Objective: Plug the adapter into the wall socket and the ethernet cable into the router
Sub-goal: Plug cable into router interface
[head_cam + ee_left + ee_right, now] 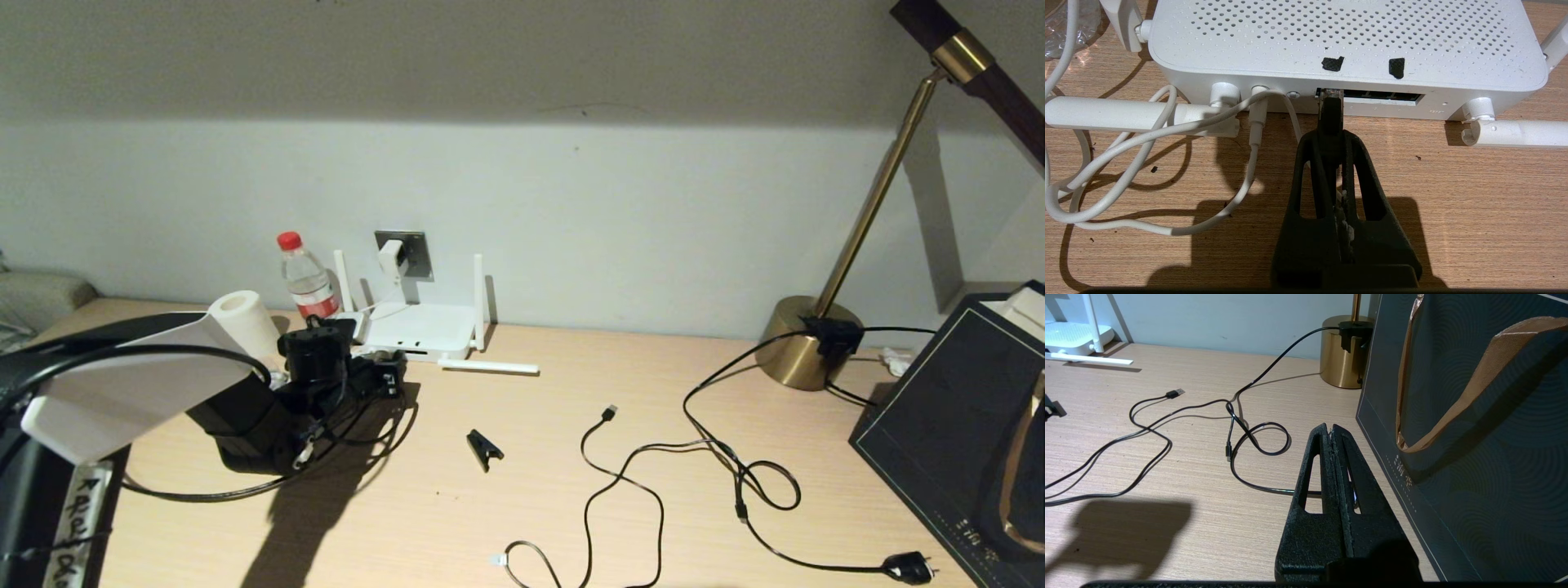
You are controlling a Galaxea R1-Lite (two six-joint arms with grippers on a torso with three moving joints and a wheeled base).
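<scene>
The left claw (pixel 1332 122) is seen closed on the ethernet cable (pixel 1331 112), just behind its clear clip plug, and is held directly in front of the router (pixel 1347 36) on the desk (pixel 1474 212). The plug tip stands at the mouth of the leftmost opening in the router's port row, its long axis pointing straight into that edge; whether it is fully seated cannot be told. The coming move is judged to turn on this alignment: a push along the cable's own axis, toward the router. The adapter (pixel 391 256) is seen seated in the wall socket (pixel 414 252), just behind the router. The right claw (pixel 1332 435) is closed on nothing, well away from the router, beside a dark bag (pixel 1474 437).
</scene>
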